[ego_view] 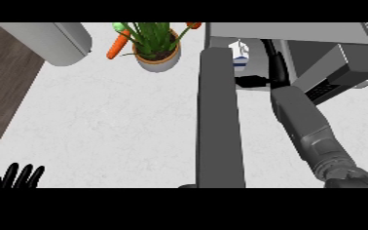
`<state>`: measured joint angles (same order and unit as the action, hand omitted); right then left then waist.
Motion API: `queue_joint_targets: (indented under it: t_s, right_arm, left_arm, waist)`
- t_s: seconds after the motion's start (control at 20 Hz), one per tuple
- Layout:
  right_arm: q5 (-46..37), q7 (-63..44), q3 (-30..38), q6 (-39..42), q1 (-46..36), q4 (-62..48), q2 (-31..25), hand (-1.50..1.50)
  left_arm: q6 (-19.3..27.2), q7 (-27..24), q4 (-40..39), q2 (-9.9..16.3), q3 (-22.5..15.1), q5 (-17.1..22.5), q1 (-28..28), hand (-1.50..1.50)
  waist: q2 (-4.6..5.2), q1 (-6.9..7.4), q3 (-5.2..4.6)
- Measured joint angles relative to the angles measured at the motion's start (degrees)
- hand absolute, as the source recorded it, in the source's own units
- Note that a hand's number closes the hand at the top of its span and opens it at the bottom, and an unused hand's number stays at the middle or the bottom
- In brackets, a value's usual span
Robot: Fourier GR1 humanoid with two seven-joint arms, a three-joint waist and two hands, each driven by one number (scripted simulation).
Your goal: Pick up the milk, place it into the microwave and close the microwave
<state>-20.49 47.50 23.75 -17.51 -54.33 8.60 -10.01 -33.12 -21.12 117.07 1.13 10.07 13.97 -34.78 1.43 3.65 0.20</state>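
The milk (pixel 241 54), a small white carton with blue print, stands upright inside the microwave (pixel 316 34) at the upper right. The microwave's door (pixel 220 122) is swung wide open and reaches toward me as a long dark grey slab. My right hand (pixel 253 82) sits just right of the milk inside the microwave. Its fingers look stretched out and not curled round the carton, and a small gap shows between them and the milk. My left hand (pixel 22 175) rests open, fingers up, at the lower left edge.
A potted green plant (pixel 158 53) stands left of the door, with a carrot (pixel 117 47) beside it. A rounded grey appliance (pixel 54 41) fills the top left corner. The white counter (pixel 108 122) ends at a dark wooden strip (pixel 14 73) on the left.
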Motion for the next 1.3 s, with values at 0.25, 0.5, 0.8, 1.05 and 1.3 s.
queue_joint_targets:
  t_s: [0.25, 0.5, 0.8, 1.05, 1.3]
  right_arm:
    - [1.16, 1.74, 0.08, 5.16, 2.28, 0.77, 0.24, -1.5]
    - [2.39, 4.56, -0.49, 8.3, 7.44, 3.09, 2.35, -1.5]
    - [3.69, 5.55, -2.43, 12.74, 14.81, 8.99, 3.93, -1.5]
    - [4.72, 5.48, -4.64, 17.42, 22.58, 15.91, 5.46, -1.5]
    - [6.09, 5.01, -6.91, 21.37, 31.63, 26.13, 6.67, -1.5]
  left_arm:
    - [1.12, 0.0, 1.15, -0.66, -3.79, -2.94, -0.32, -1.5]
    - [4.08, 1.06, 2.05, -0.95, -8.8, -6.63, 0.43, -1.5]
    - [5.53, 4.4, 2.63, -1.01, -12.91, -8.51, 3.08, -1.5]
    - [7.04, 7.59, 1.09, -1.09, -17.36, -11.18, 6.01, 1.5]
    - [8.28, 9.97, -2.76, -1.11, -20.48, -15.39, 11.33, 1.5]
  waist:
    - [-0.67, -1.42, -0.08]
    - [-1.24, -2.83, -0.15]
    - [-1.75, -4.24, -0.22]
    - [-2.1, -5.39, -0.29]
    - [-2.25, -6.33, -0.34]
